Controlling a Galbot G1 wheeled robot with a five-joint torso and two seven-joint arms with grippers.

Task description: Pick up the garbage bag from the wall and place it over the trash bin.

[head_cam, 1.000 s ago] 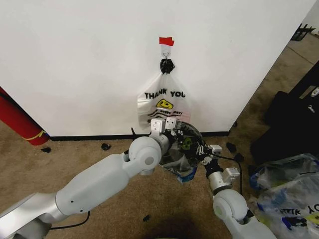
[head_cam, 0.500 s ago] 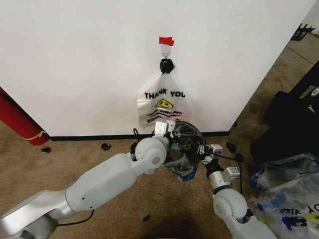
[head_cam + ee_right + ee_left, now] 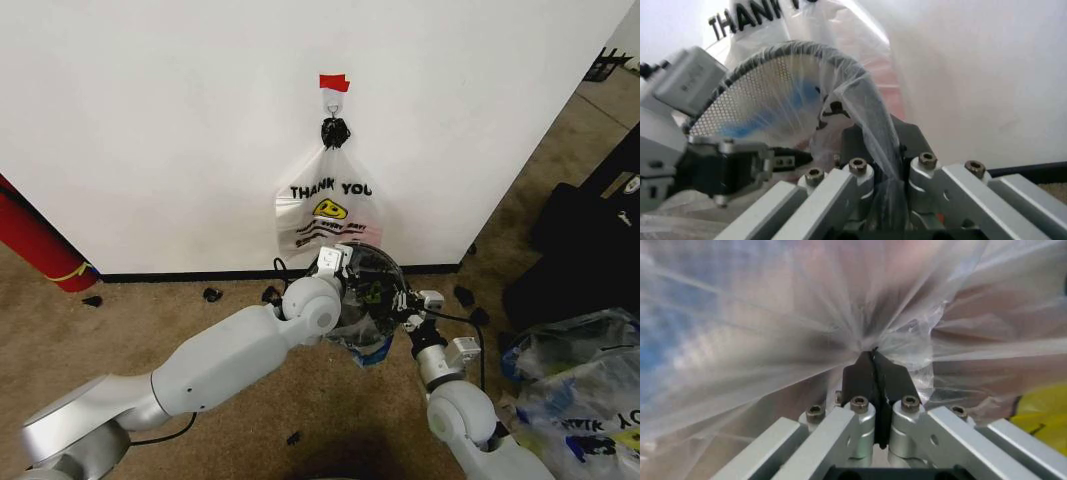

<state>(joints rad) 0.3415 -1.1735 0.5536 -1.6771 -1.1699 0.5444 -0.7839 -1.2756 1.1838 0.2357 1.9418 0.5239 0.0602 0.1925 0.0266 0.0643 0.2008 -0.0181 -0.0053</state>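
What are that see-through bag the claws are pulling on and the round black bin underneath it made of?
The thin translucent bag with blue patches looks like soft, glossy plastic film: it wrinkles into fine pleats where the left claw pinches it. The round black bin seems to be perforated metal mesh with a matte finish, judging by its regular small holes; painted wire or hard plastic can't be ruled out. The right claw clamps film over its rim.

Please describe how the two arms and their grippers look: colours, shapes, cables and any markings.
Both arms are smooth, rounded light grey shells with ball-like joints. The left gripper has bare aluminium finger links with hex bolts and black fingertip pads. The right gripper has the same aluminium links and bolts with dark pads. A thin black cable runs along the right arm, near small white blocks at its wrist. No markings are readable.
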